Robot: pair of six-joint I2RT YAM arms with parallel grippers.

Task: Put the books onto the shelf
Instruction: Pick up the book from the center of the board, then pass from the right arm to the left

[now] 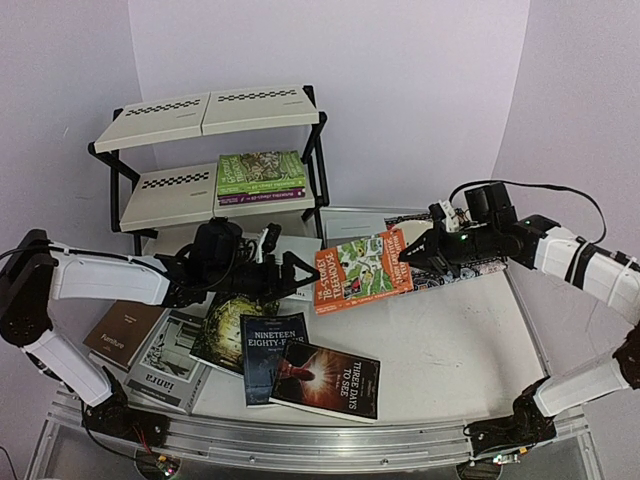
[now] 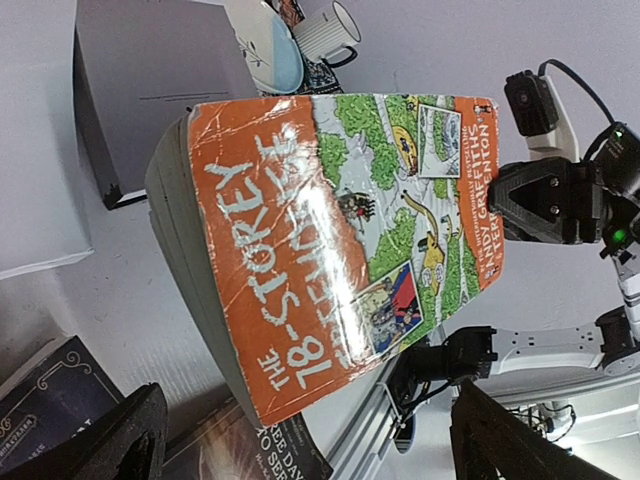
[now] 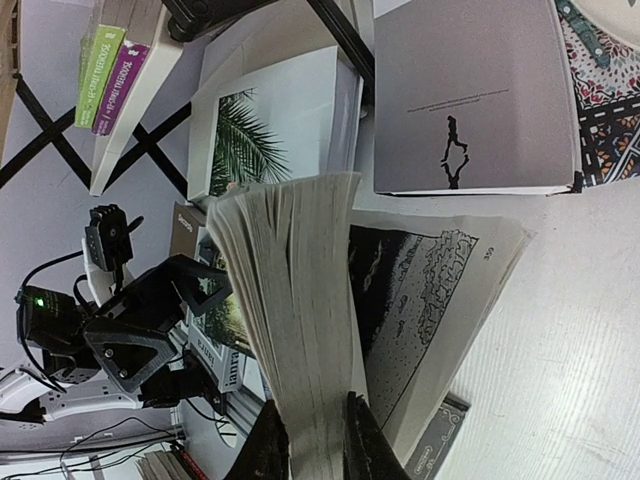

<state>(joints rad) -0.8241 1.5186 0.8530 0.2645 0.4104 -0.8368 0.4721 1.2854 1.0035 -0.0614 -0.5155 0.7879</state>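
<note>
Above the tabletop's middle, orange cartoon paperback book (image 1: 362, 268) held tilted, right gripper (image 1: 420, 252) clamped on its right edge, left gripper (image 1: 298, 277) spread wide just beside its left edge, black-framed cream shelf (image 1: 165, 190) at the far-left corner, green and purple paperbacks (image 1: 262, 172) stacked on its lower tier.

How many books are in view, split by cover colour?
orange book: 1
green book: 1
purple book: 1
dark books: 3
white palm-leaf book: 1
grey books: 2
brown book: 1
Total: 10
</note>
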